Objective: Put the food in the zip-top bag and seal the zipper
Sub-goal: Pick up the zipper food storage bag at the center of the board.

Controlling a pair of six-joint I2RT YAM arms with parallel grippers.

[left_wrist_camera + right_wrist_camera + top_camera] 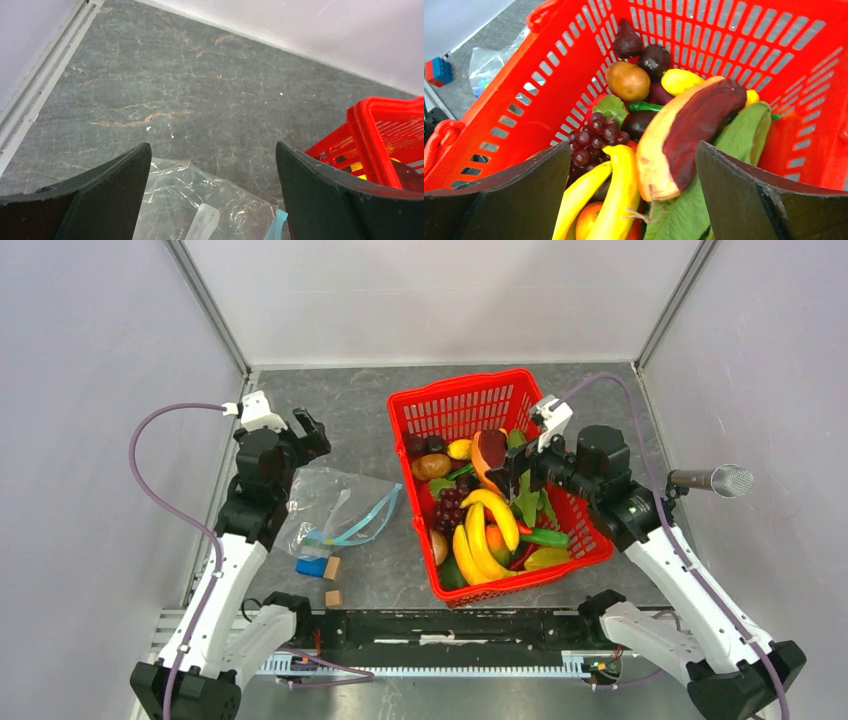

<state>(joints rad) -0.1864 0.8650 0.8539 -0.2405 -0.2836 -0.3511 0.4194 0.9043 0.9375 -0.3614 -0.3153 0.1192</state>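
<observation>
The clear zip-top bag [330, 502] lies flat on the table left of the red basket [470, 392], its light-blue zipper strip [372, 521] along the right side. It also shows in the left wrist view [210, 200]. My left gripper [312, 436] is open and empty, just beyond the bag's far edge. The food fills the basket: yellow bananas [485, 530], purple grapes [450, 506], a brown potato piece [432, 466], green leaves. My right gripper [505, 478] is open above a large brown-and-tan piece [689, 135] and the bananas [614, 200].
A blue building block [312, 566] and two small wooden cubes [333, 597] lie at the bag's near edge. A microphone [712, 480] pokes in from the right wall. White walls close in the table on three sides.
</observation>
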